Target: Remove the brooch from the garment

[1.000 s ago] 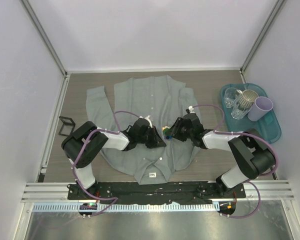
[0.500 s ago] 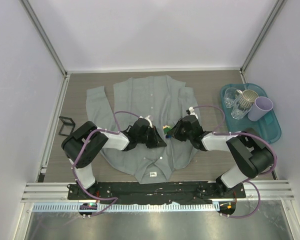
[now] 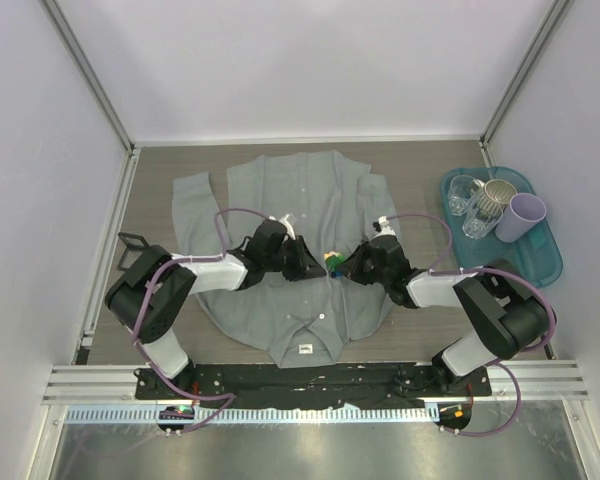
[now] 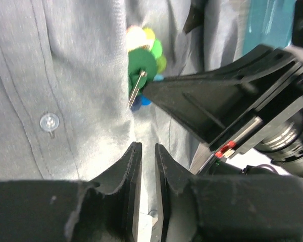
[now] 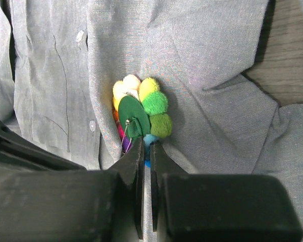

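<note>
Grey garment (image 5: 207, 60) bears the brooch (image 5: 141, 113), pinched by the right hand (image 5: 146, 145).

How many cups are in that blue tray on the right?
4 in the tray: a clear glass at its left, a second clear glass in front of it, a metallic mug in the middle, a lilac cup on the right. None seems hidden.

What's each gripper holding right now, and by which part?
The right gripper pinches the brooch by its lower edge, at the blue petals. The left gripper has its jaws nearly shut over the garment; whether they grip cloth cannot be told.
</note>
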Tool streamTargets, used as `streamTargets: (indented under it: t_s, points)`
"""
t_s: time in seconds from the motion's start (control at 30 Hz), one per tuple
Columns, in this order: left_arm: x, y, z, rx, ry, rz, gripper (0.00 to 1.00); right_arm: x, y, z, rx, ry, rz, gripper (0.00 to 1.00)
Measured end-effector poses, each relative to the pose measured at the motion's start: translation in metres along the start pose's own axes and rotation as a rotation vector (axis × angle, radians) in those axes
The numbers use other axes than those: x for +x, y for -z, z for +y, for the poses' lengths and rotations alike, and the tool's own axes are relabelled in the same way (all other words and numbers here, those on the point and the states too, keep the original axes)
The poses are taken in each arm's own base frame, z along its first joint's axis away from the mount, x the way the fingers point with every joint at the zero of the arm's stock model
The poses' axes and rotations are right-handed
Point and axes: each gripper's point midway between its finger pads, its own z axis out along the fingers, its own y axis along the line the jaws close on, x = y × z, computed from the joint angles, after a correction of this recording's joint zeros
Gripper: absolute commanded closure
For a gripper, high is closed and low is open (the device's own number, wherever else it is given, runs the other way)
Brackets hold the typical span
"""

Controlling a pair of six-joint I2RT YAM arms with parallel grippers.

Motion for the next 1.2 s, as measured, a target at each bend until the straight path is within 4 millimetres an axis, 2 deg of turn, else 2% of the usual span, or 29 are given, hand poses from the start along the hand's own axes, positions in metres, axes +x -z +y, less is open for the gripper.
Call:
streamTargets:
  t_s: [0.1, 0.13, 0.23, 0.27, 0.33, 0.37, 0.43, 0.53, 0.63, 0.9, 1.1, 1.13, 1.2]
  points:
    - [-0.015, 0.002, -0.006, 0.002, -0.024, -0.01, 0.79, 0.0, 0.0, 0.0, -0.004, 0.001, -0.001, 0.99]
    - [-0.019, 0.001, -0.009, 0.006, -0.032, -0.015, 0.83, 0.0, 0.001, 0.0, -0.006, 0.001, -0.001, 0.98]
    - [-0.031, -0.003, -0.017, 0.017, -0.065, -0.029, 0.9, 0.0, 0.003, 0.002, -0.014, 0.002, -0.002, 0.84]
    - [-0.032, -0.005, -0.016, 0.015, -0.074, -0.028, 0.92, 0.0, 0.004, 0.003, -0.017, 0.002, -0.003, 0.76]
    - [-0.029, -0.01, -0.008, -0.001, -0.07, -0.015, 0.96, -0.001, 0.006, 0.004, -0.019, 0.001, -0.002, 0.7]
    - [-0.026, -0.013, -0.002, -0.013, -0.064, -0.004, 0.97, -0.001, 0.007, 0.005, -0.018, -0.003, -0.002, 0.64]
    - [-0.019, -0.018, 0.01, -0.036, -0.051, 0.017, 0.99, -0.002, 0.011, 0.007, -0.021, -0.005, -0.005, 0.61]
    - [-0.008, -0.022, 0.029, -0.07, -0.031, 0.047, 1.0, -0.006, 0.018, 0.012, -0.03, -0.005, -0.017, 0.5]
    - [-0.003, -0.022, 0.033, -0.064, -0.024, 0.055, 1.0, -0.009, 0.023, 0.013, -0.028, -0.001, -0.024, 0.42]
    - [-0.001, -0.022, 0.032, -0.032, -0.006, 0.041, 1.0, 0.0, 0.017, 0.005, 0.006, 0.001, 0.011, 0.39]
    - [0.0, -0.021, 0.03, -0.015, 0.006, 0.043, 1.0, 0.0, 0.007, 0.006, -0.004, -0.006, 0.015, 0.47]
    - [0.001, -0.021, 0.03, -0.012, 0.006, 0.044, 1.0, 0.0, 0.005, 0.007, -0.007, -0.006, 0.014, 0.52]
    - [0.0, -0.021, 0.029, -0.007, 0.006, 0.043, 1.0, -0.001, 0.003, 0.007, -0.011, -0.009, 0.01, 0.57]
